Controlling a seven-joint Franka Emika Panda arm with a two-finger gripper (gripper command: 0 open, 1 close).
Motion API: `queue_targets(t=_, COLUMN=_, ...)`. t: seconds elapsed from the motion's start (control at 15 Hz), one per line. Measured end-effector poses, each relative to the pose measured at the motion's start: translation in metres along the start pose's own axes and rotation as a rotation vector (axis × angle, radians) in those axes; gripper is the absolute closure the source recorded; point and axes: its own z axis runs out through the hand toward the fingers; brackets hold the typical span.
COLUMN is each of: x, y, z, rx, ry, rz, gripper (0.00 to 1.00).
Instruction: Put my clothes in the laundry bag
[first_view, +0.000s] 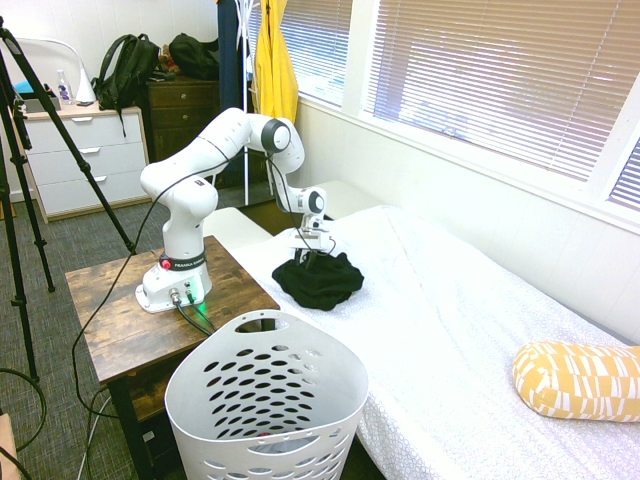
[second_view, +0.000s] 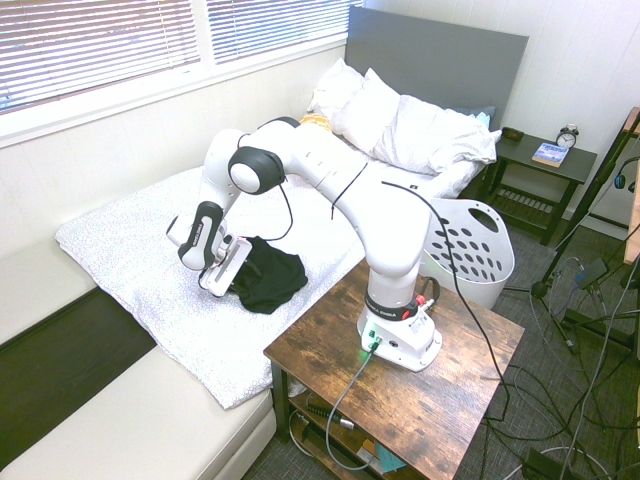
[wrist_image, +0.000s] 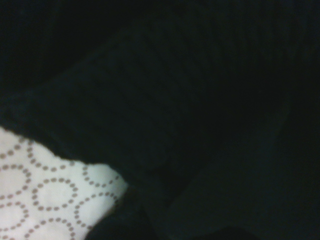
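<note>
White laundry basket sits nearest, beside the bed. Further along the bed, the black garment lies crumpled with the gripper pressed into it; can't tell how wide the fingers are. Grasp step, I'd say: next needs a firm pinch, then lift.

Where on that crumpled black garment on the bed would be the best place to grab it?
Probably the raised bunched middle of the black garment, coming steeply from above. It lies in a soft heap on the white bedspread, so the folds on top give something to pinch, while its flat edges hug the cover. The gripper already sits at its edge.
</note>
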Motion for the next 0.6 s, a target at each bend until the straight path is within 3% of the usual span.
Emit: queue_targets(t=0.6, x=0.0003, y=0.0104, z=0.0085, rx=0.0, ry=-0.028, rz=0.013, gripper=1.0)
